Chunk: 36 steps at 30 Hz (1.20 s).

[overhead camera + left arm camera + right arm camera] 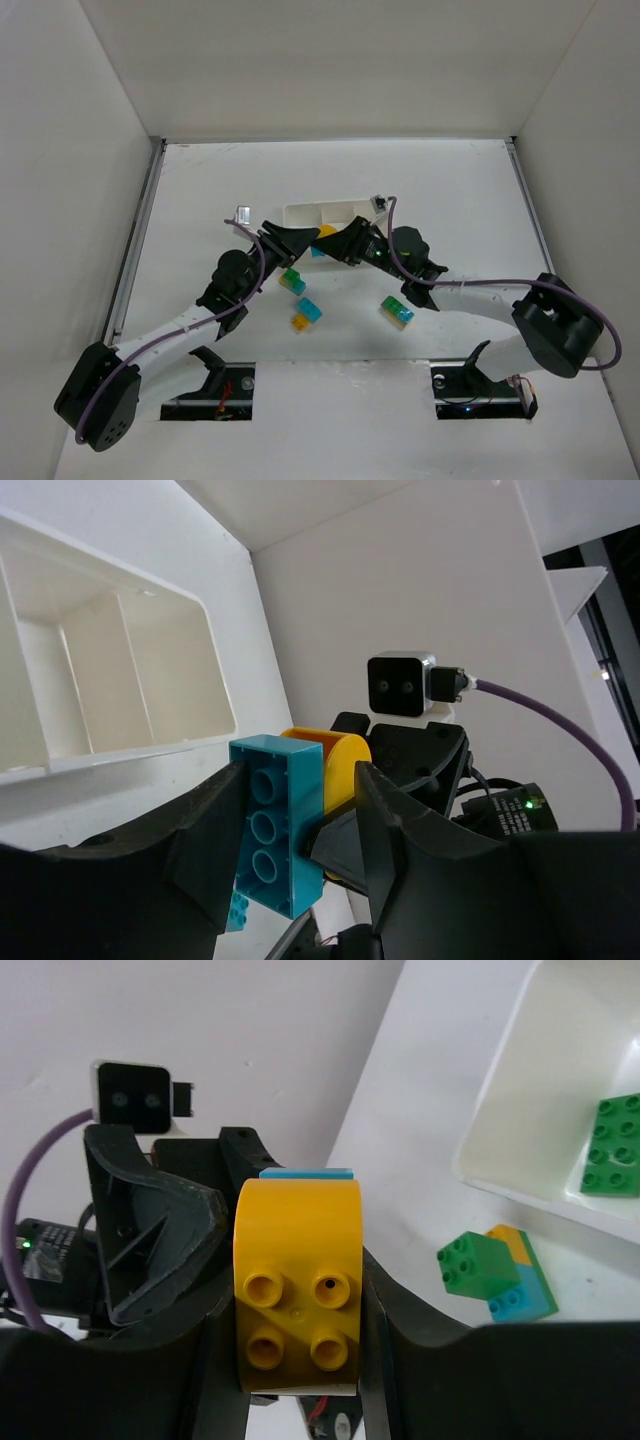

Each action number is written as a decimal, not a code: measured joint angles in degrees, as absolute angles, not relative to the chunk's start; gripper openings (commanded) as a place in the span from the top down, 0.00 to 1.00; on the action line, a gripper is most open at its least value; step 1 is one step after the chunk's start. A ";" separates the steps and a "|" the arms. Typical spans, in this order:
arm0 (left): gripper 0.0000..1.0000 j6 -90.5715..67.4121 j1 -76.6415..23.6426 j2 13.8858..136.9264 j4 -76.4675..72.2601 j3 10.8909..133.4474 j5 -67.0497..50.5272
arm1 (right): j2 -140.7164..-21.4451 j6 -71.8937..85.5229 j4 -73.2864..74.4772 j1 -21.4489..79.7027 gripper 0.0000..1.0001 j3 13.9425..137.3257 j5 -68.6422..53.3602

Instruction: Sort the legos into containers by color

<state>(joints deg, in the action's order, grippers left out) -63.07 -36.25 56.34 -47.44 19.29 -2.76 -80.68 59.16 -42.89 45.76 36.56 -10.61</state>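
Observation:
My two grippers meet just in front of the white tray (300, 213), with one two-colour stack between them. The left gripper (298, 790) is part open around the cyan brick (280, 825), whose hollow underside faces the left wrist camera. The right gripper (297, 1360) is shut on the rounded yellow brick (297, 1290) joined to it. Only a thin cyan edge (305, 1173) shows behind the yellow in the right wrist view. In the top view, only the right gripper (340, 242) holds the yellow brick (327, 231). One green brick (612, 1145) lies in a tray compartment.
Three stacks lie on the table before the arms: green on cyan (292, 281), cyan with yellow (305, 314), and green, yellow and cyan (397, 311). A green-yellow-cyan stack (495, 1272) sits close to the tray's wall (500, 1175). The tray's dividers (135, 670) show in the left wrist view.

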 measured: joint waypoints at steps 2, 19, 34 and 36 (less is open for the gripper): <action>0.59 -63.53 -36.25 55.92 -47.92 19.20 -2.76 | -81.43 60.73 -45.21 45.58 0.73 36.53 -10.92; 0.49 -65.45 -34.87 54.96 -50.33 18.31 -2.26 | -87.61 71.92 -58.41 44.12 0.73 35.24 -15.00; 0.48 -64.31 -34.02 53.67 -47.77 17.82 -4.64 | -87.20 72.55 -60.62 41.74 0.73 32.80 -16.10; 0.47 -63.94 -34.02 55.81 -47.75 17.82 -5.48 | -86.91 72.73 -60.77 41.69 0.73 32.80 -16.38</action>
<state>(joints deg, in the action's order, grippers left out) -63.94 -34.02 55.81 -47.75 17.82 -5.48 -86.91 72.73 -60.77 41.69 32.80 -16.38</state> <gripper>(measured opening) 0.523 0.431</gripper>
